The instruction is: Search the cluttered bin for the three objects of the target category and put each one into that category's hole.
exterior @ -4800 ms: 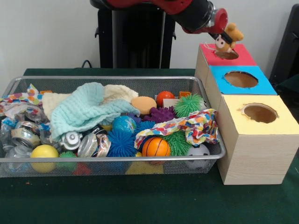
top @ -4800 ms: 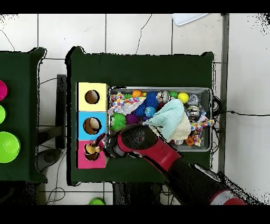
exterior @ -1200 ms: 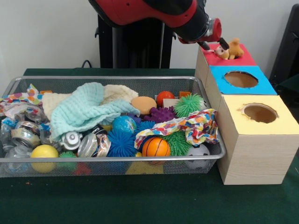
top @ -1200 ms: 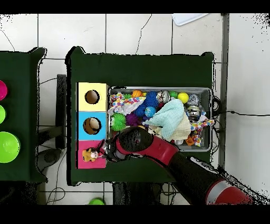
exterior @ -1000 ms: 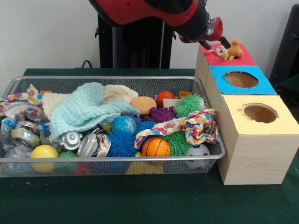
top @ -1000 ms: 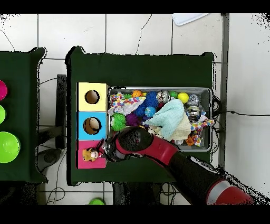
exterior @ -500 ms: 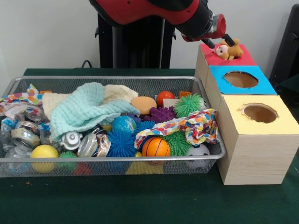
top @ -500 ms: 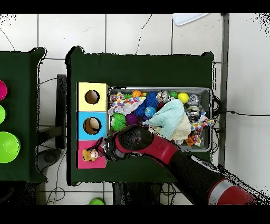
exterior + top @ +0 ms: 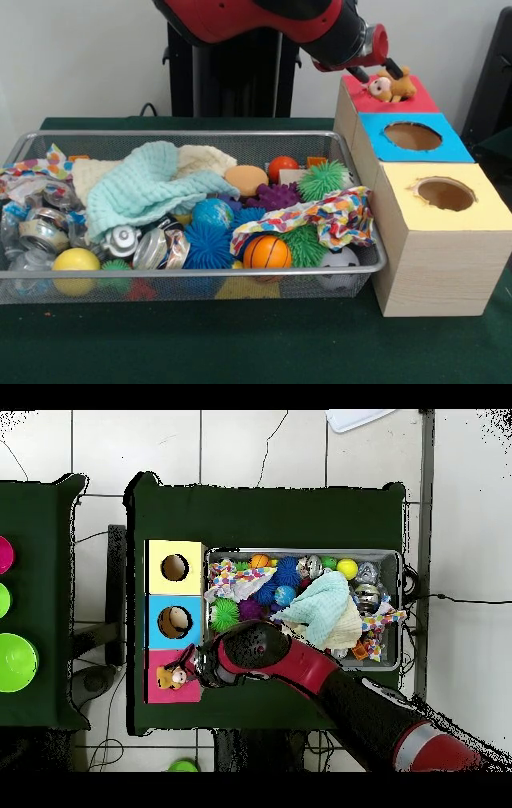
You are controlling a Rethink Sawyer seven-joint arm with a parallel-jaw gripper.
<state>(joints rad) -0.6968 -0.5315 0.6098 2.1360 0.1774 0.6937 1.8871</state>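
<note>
Nearest us on the green counter (image 9: 240,344) we see the yellow box (image 9: 444,240) and the wire bin (image 9: 192,272), its clutter unchanged from 4.8 s ago: an orange ball (image 9: 267,252), a yellow ball (image 9: 76,262), spiky blue and green balls, a patterned cloth (image 9: 320,216) draped over the near right corner, and a pale blue towel (image 9: 140,192). Behind the yellow box comes the blue box (image 9: 412,140), then the red box (image 9: 390,98) farthest back.

On the red box the plush toy (image 9: 390,83) sits over the hole, not down inside it. 4.8 s ago it hung higher at the arm's tip; since 0.5 s ago almost nothing has moved. The gripper (image 9: 379,68) is right at the toy, its jaws touching or just beside it, and we can tell that they are parted.

The overhead view shows all 3 holes in a row and the toy (image 9: 172,677) covering the red one. It also shows bright green and pink round things on a neighbouring counter, which the front view lacks. We read no writing anywhere.
</note>
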